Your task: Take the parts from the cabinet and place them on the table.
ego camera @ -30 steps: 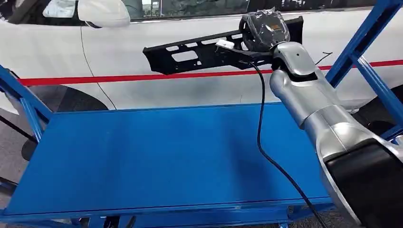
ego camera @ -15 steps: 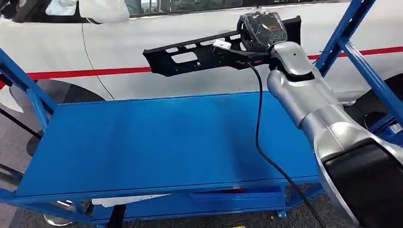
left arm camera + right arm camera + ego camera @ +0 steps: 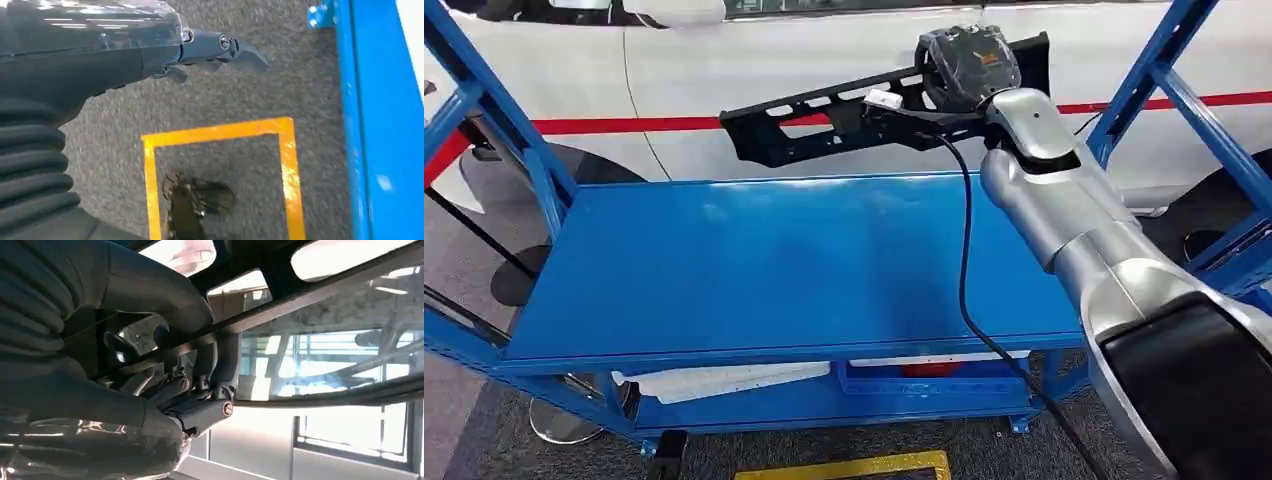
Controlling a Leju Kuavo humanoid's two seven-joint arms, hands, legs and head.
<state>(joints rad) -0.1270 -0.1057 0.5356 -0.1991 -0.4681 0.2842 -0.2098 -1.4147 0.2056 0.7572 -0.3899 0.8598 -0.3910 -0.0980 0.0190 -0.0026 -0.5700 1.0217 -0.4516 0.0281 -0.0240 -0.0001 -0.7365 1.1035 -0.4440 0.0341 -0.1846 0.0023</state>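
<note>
A long black plastic part (image 3: 824, 115) with several cut-outs hangs in the air above the far edge of the blue table (image 3: 754, 270). My right hand (image 3: 969, 65) grips it at its right end, the rest reaching out to the left. In the right wrist view the fingers (image 3: 200, 390) wrap around a black bar of the part (image 3: 310, 295). My left hand (image 3: 210, 47) hangs over the grey carpet beside the table's blue frame (image 3: 380, 125), fingers loose and holding nothing.
A white car (image 3: 824, 50) with a red stripe stands close behind the table. Blue slanted uprights rise at the left (image 3: 514, 130) and right (image 3: 1184, 100). White items (image 3: 724, 380) lie on the lower shelf. A black cable (image 3: 964, 270) droops across the tabletop. Yellow tape (image 3: 844, 467) marks the floor.
The whole picture has shifted: the table's front edge, lower shelf and floor tape have come into view, so the camera moved. The part stays gripped in my right hand.
</note>
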